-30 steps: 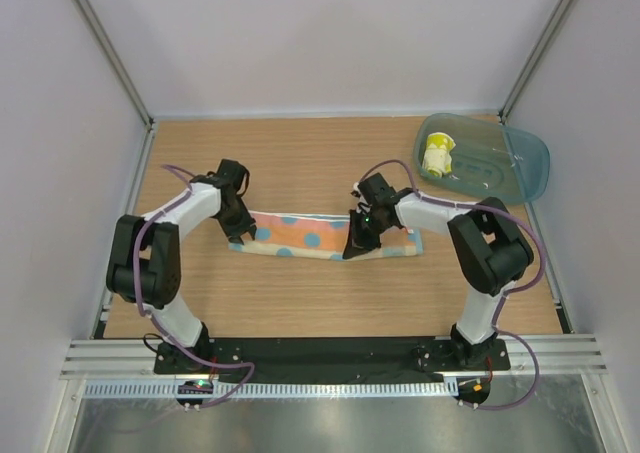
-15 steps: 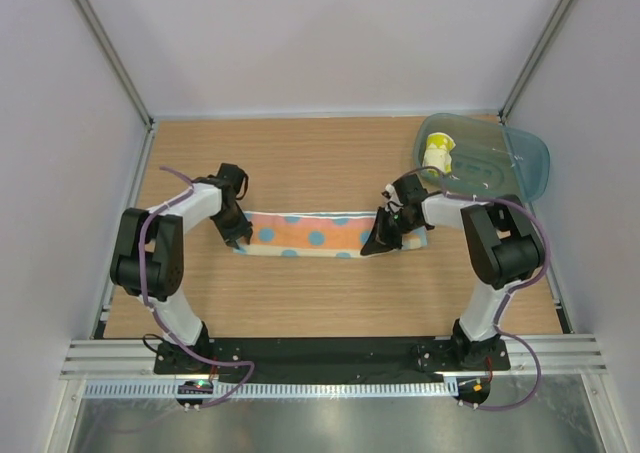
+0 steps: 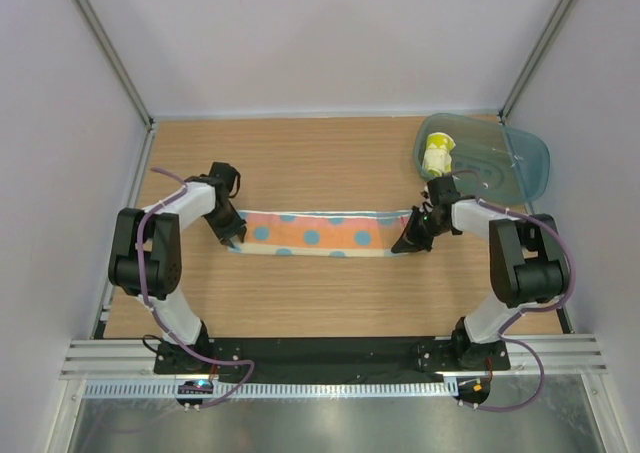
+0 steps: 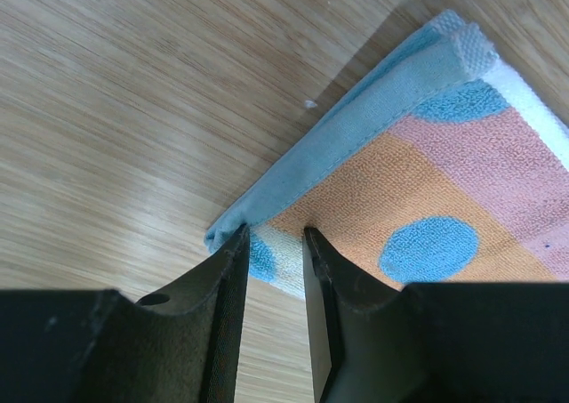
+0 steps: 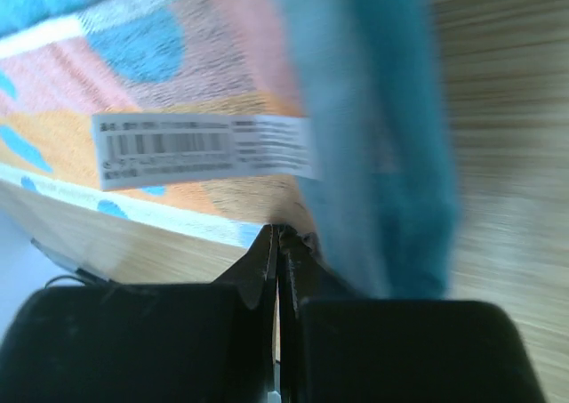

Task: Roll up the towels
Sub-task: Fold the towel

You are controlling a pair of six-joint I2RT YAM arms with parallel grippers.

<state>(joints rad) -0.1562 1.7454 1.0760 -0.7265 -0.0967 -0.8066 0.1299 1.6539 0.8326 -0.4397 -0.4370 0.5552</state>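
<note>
Top external view: an orange and pink towel with light blue dots lies as a long flat strip on a wooden table [image 3: 320, 163], to the left of a teal tray [image 3: 520, 178] and slightly nearer the arms. A yellow towel [image 3: 437, 156], apparently already rolled, stands inside the tray at its left side.

A second ago the right gripper [image 3: 408, 243] sat near the middle of the strip, with cloth doubled under it. It has since travelled toward the tray and now stands just beside the tray's near-left rim, so the strip is drawn out straight. The left gripper [image 3: 232, 239] has stayed at the end farthest from the tray.

Left wrist view: the fingers stand narrow, the towel's corner [image 4: 267, 252] flat beneath them. Right wrist view: the fingers are closed together on the towel's edge, with a white printed label [image 5: 204, 149] showing on the lifted cloth.

The orange and pink towel appears folded lengthwise and stretched flat, ready for rolling, which has not begun. One towel looks finished and one remains.
</note>
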